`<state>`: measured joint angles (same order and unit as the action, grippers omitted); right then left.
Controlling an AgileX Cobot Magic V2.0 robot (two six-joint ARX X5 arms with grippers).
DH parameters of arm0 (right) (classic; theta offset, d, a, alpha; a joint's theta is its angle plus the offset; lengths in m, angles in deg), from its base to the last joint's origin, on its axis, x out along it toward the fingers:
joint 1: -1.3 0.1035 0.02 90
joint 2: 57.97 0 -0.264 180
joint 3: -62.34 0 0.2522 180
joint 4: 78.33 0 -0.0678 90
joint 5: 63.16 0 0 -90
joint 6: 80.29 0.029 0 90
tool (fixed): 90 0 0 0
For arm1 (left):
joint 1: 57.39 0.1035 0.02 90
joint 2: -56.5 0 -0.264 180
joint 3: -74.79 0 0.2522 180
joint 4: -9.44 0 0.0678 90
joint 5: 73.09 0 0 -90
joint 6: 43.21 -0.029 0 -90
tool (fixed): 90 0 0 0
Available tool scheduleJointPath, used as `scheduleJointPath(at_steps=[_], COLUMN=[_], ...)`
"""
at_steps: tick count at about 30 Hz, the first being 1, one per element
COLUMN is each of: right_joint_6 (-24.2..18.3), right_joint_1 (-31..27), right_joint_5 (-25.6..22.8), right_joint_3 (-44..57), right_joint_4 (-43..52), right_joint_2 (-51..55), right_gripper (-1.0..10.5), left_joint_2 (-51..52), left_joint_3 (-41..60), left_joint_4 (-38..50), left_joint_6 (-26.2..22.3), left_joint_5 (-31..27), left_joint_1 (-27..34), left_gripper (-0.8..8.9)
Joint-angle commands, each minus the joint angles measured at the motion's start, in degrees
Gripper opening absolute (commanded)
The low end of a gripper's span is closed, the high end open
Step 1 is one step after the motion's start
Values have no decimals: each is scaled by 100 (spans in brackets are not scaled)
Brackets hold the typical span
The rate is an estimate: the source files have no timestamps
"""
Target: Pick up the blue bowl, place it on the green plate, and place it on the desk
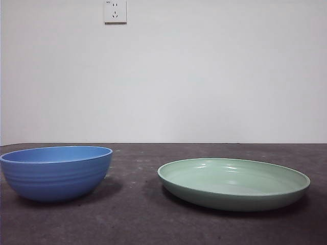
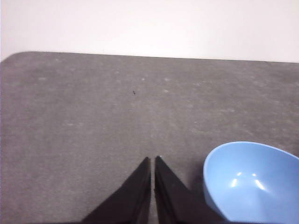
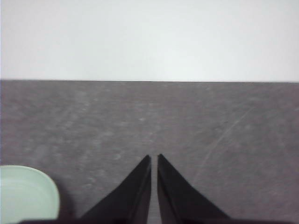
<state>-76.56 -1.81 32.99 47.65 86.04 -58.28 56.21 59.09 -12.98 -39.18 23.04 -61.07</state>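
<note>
The blue bowl (image 1: 56, 172) stands upright on the desk (image 1: 138, 219) at the left in the front view. The green plate (image 1: 234, 182) lies flat on the desk at the right, apart from the bowl and empty. Neither arm shows in the front view. My left gripper (image 2: 153, 158) is shut and empty above bare desk, with the blue bowl (image 2: 254, 184) beside it. My right gripper (image 3: 153, 156) is shut and empty above bare desk, with an edge of the green plate (image 3: 25, 193) beside it.
A white wall rises behind the desk's far edge, with a white socket (image 1: 115, 11) high on it. A gap of bare desk lies between bowl and plate.
</note>
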Motion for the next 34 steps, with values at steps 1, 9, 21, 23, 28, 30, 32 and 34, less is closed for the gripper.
scheduleJointPath(at_steps=[1, 9, 21, 23, 28, 30, 32, 34], right_joint_6=[686, 1685, 1681, 1674, 1620, 1593, 1436, 1207], right_joint_1=[-7, -2, -2, -2, -2, -2, -2, -2], right_joint_5=[184, 470, 1397, 1596, 2387, 2632, 2883, 3051], right_joint_3=[-129, -968, -3051, -3340, -3917, -4175, -4474, -4787], right_joint_4=[52, -404, -2500, -2682, -2918, -3058, -3274, -3576], right_joint_2=[7, -190, -1305, -1558, -2315, -2649, -3012, -3355], right_gripper=[15, 13, 13, 13, 13, 13, 13, 13], left_joint_2=[-48, -588, -2284, -2614, -3392, -3696, -3998, -4253], left_joint_3=[-208, -992, -3121, -3469, -4231, -4492, -4756, -4990], left_joint_4=[63, 44, -1257, -1405, -1869, -2046, -2286, -2540], left_joint_6=[243, 772, 868, 868, 826, 758, 669, 575], left_joint_5=[26, 13, 903, 1187, 1845, 2118, 2385, 2533], left_joint_1=[-46, -59, -63, -70, -109, -140, -173, -210], left_gripper=[16, 16, 16, 16, 16, 16, 16, 16])
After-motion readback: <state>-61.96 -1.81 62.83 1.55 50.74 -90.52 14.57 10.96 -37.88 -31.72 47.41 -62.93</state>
